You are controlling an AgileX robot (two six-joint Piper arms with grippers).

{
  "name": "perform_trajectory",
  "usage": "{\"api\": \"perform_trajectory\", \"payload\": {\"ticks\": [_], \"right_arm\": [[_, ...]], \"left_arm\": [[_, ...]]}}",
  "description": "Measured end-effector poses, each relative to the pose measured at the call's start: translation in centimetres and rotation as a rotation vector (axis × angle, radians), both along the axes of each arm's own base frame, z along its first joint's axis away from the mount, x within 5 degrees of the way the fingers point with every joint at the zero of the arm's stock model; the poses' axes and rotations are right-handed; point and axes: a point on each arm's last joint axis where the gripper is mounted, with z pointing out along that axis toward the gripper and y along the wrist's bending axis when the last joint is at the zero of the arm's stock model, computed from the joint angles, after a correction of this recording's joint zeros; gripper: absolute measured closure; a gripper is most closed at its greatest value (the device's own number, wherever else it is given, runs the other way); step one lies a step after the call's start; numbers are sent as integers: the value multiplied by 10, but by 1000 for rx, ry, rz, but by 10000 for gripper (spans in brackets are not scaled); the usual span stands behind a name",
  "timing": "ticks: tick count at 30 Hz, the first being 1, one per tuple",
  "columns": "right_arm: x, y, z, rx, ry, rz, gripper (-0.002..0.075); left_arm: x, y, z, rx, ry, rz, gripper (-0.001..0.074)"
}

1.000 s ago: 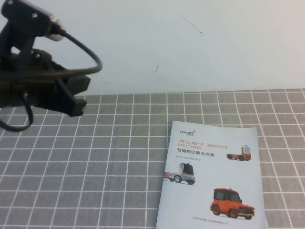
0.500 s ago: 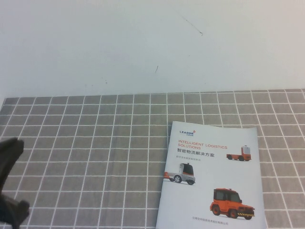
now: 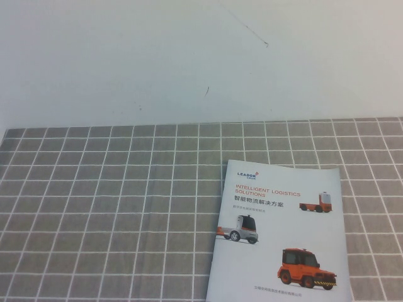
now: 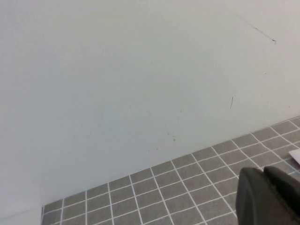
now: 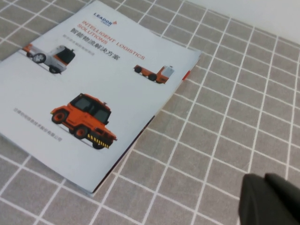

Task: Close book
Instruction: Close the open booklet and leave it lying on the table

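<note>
The book (image 3: 280, 233) lies closed and flat on the grey tiled cloth at the front right, its white cover with orange vehicles facing up. Neither arm shows in the high view. In the right wrist view the book (image 5: 93, 93) lies flat, and my right gripper (image 5: 264, 178) hangs shut and empty over bare tiles beside its page edge. In the left wrist view my left gripper (image 4: 264, 172) is shut with nothing in it, above tiles near the wall, and one white corner of the book (image 4: 295, 154) peeks in at the frame's edge.
A plain white wall (image 3: 201, 56) rises behind the grey tiled tablecloth (image 3: 113, 207). Nothing else lies on the cloth.
The left arm has dropped from the upper left of the high view to the lower left corner and then out of sight. The book has not moved.
</note>
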Motion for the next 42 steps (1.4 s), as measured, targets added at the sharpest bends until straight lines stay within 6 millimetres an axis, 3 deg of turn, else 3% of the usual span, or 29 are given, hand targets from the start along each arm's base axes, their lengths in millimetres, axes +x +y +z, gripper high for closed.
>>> {"api": "perform_trajectory", "payload": {"ticks": [23,30,36,42], "right_arm": [[-1,1,-1,4,13,5,728],[-1,1,-1,4,13,5,728],[-1,1,-1,4,13,5,728],[-1,1,-1,4,13,5,728]], "left_arm": [[-3,-7,-18,-31,173,-83,738],[0,2,-46,93,97,26,738],[-2,7,-62,46,79,106,738],[-6,9,-76,-7,228,131,738]]}}
